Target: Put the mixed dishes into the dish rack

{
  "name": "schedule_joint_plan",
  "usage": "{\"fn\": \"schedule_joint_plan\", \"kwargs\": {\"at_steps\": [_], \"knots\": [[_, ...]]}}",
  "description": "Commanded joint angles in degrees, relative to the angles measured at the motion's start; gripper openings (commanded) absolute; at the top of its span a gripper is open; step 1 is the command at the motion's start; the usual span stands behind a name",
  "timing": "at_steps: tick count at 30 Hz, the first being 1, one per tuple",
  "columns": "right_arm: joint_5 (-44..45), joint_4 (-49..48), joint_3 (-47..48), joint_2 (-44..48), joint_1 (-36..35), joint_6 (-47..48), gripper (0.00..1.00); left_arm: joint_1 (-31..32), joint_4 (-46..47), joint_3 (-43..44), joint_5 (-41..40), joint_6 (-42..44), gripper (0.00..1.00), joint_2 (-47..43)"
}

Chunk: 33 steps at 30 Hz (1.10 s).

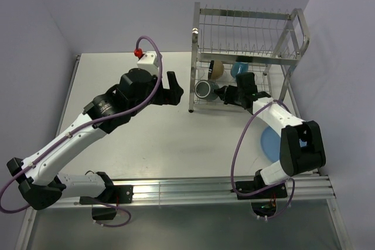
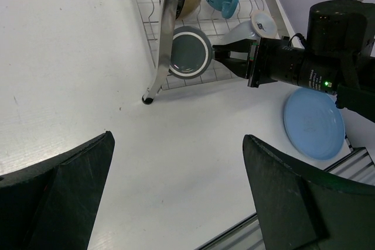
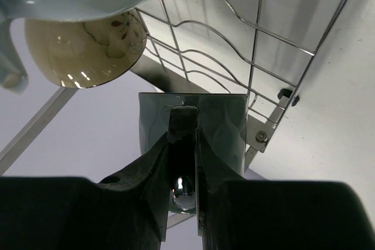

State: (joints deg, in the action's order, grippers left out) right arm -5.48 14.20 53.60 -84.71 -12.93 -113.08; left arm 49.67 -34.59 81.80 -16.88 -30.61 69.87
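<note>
The dish rack [image 1: 252, 27] stands at the back right. My right gripper [image 1: 225, 93] is shut on the handle of the dark grey-black mug [image 1: 205, 90], which lies on its side at the front left of the lower tier. The right wrist view shows my fingers [image 3: 155, 162] clamped on the handle, with the mug body [image 3: 225, 124] beyond. The tan bowl [image 1: 216, 69] and light blue mug [image 1: 238, 68] sit behind it in the same tier. The white mug [image 2: 256, 26] lies in the rack by my right wrist. The light blue plate [image 1: 269, 143] lies on the table. My left gripper [image 1: 173, 89] is open and empty.
The rack's front left leg [image 2: 159, 62] stands just beside the dark mug [image 2: 190, 51]. The plate [image 2: 313, 122] lies near the table's right edge, by the right arm's base. An aluminium rail [image 1: 193, 188] runs along the near edge.
</note>
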Motion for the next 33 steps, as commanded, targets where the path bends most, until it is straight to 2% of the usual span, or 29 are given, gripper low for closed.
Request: {"fn": "schedule_joint_plan", "kwargs": {"at_steps": [1,15,21,22,24,25,28,33], "knots": [[-2.1,-2.6,0.9,1.6,1.0,-48.8,0.00,-0.6,1.3,0.3,1.0,1.3,0.98,-0.7],[-4.0,-6.1,-1.4,-1.0,1.9,-48.8,0.00,-2.9,0.6,0.6,2.2,1.7,0.98,0.4],[-3.3,-8.1,-3.1,-1.3,1.9,-48.8,0.21,-3.7,0.6,0.5,2.6,1.6,0.98,0.7],[-3.1,-8.6,-3.4,-1.3,1.9,-48.7,0.34,-3.8,0.6,0.4,2.6,1.5,0.98,0.7],[-3.0,-8.4,-3.4,-1.3,1.9,-48.6,0.54,-4.1,0.6,0.4,2.8,1.3,0.98,0.8],[-3.0,-8.5,-3.5,-1.3,1.9,-48.6,0.67,-4.1,0.6,0.3,2.9,1.3,0.98,0.9],[-3.1,-8.9,-3.6,-1.3,1.9,-48.5,0.77,-4.2,0.8,0.2,3.1,1.2,0.98,1.1],[-4.2,-8.0,-3.4,-1.0,1.9,-47.9,0.83,-4.4,1.2,-0.1,3.2,0.6,0.98,1.2]]}}
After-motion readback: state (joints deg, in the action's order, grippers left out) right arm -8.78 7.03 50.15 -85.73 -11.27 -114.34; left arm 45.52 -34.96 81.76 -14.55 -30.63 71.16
